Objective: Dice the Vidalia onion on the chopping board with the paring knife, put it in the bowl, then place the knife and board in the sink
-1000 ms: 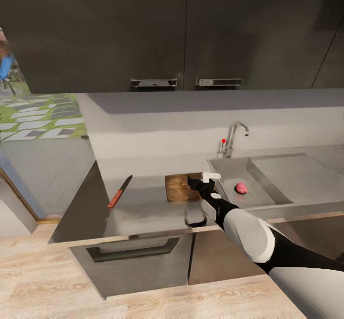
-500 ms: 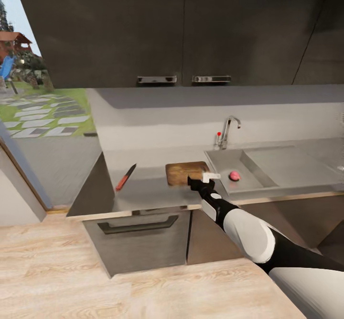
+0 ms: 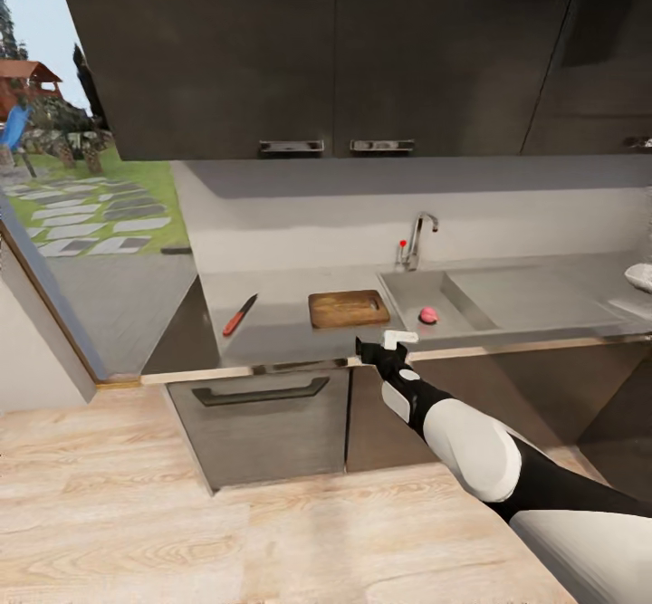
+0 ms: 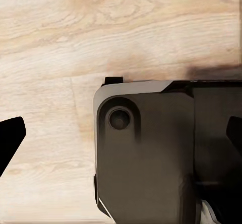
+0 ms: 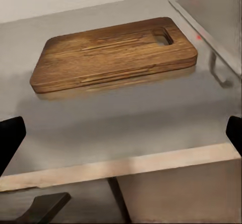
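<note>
The Vidalia onion (image 3: 428, 315) lay in the sink (image 3: 412, 292), right of the chopping board (image 3: 349, 309). A reach from there might have fallen short or struck the countertop (image 3: 290, 341) edge, since the right gripper (image 3: 388, 345), fingers spread and empty, was held before that edge, nearer than the onion.

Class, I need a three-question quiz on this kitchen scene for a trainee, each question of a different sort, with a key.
1. True or false: the Vidalia onion lies in the sink.
2. What lies between the paring knife and the sink? A) the bowl B) the chopping board C) a kettle
3. Fill in: the right gripper hangs in front of the countertop edge, its fingers spread ____.

Key: 1 true; 2 B; 3 open.
</note>
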